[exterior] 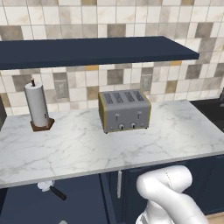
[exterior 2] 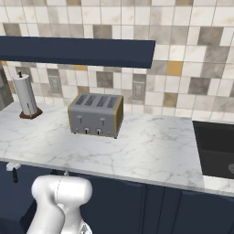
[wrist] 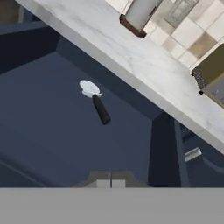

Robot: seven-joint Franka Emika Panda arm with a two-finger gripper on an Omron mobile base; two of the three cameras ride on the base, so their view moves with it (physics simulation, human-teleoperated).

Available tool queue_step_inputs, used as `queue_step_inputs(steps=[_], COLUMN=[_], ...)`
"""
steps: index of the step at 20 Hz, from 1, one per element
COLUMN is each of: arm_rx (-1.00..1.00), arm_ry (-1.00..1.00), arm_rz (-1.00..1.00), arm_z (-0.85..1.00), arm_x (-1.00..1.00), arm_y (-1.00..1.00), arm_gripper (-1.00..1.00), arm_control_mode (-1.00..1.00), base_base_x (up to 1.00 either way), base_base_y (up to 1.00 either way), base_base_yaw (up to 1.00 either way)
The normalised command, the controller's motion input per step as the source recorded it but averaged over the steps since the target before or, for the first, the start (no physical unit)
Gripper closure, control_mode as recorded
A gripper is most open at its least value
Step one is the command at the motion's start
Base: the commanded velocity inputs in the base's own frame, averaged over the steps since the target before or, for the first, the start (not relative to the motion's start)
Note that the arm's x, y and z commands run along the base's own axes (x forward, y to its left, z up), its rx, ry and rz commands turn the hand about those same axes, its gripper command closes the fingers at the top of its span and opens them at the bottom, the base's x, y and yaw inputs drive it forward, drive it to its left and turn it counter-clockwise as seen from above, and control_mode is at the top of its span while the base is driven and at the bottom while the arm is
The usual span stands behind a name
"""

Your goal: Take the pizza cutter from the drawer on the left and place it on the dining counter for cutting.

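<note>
Pizza cutter [wrist: 95, 99]: lying flat on the dark navy floor of the open drawer [wrist: 52, 127], just under the marble edge; in the hand view its pale round wheel is pointing toward 11 o'clock and its short black handle is trailing toward 5 o'clock. In the left base view the cutter [exterior: 51, 189] is showing at the 7 o'clock corner, below the worktop lip; in the right base view it [exterior 2: 13, 170] is peeking out at 9 o'clock, wheel up, handle hanging down.

Gripper [wrist: 110, 183]: hovering over the near part of the drawer, its two fingertips pressed together with no gap, holding nothing, well apart from the cutter, which is sitting toward 12 o'clock from the tips.

Drawer: standing open, its navy interior bare apart from the cutter.

Worktop [exterior: 87, 144]: white, grey-veined marble running across both base views, backed by a beige and grey tiled wall.

Toaster [exterior: 124, 109]: a four-slot silver one, sitting near the middle of the worktop, controls facing the robot.

Paper towel roll [exterior: 37, 106]: standing upright on a brown base, at 9 o'clock from the toaster and well apart from it.

Shelf [exterior: 96, 50]: a dark navy board hanging above the worktop, at 12 o'clock from the toaster.

Sink [exterior 2: 217, 148]: black, sitting in the worktop at 3 o'clock in the right base view.
</note>
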Motion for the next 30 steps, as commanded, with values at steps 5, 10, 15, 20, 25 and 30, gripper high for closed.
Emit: queue_step_inputs(steps=[5, 10, 15, 20, 25, 30], arm_rx=[0.02, 0.07, 0.14, 0.09, 0.0, 0.05], arm_ry=[0.27, 0.34, 0.26, 0.18, 0.12, 0.16], arm_rz=[0.0, 0.0, 0.0, 0.0, 0.0, 0.0], arm_z=[0.11, 0.05, 0.19, 0.04, 0.0, -0.07], arm_x=[0.23, 0.32, 0.37, 0.3, 0.36, 0.3], arm_y=[-0.22, -0.14, -0.04, 0.0, -0.02, -0.01], arm_gripper=[1.0, 1.0, 1.0, -1.0, -1.0, -1.0], arm_control_mode=[-1.0, -1.0, -1.0, -1.0, -1.0, -1.0], base_base_x=[0.0, 0.0, 0.0, 0.0, 0.0, 0.0], base_base_y=[0.0, 0.0, 0.0, 0.0, 0.0, 0.0], base_base_yaw=[0.0, 0.0, 0.0, 0.0, 0.0, 0.0])
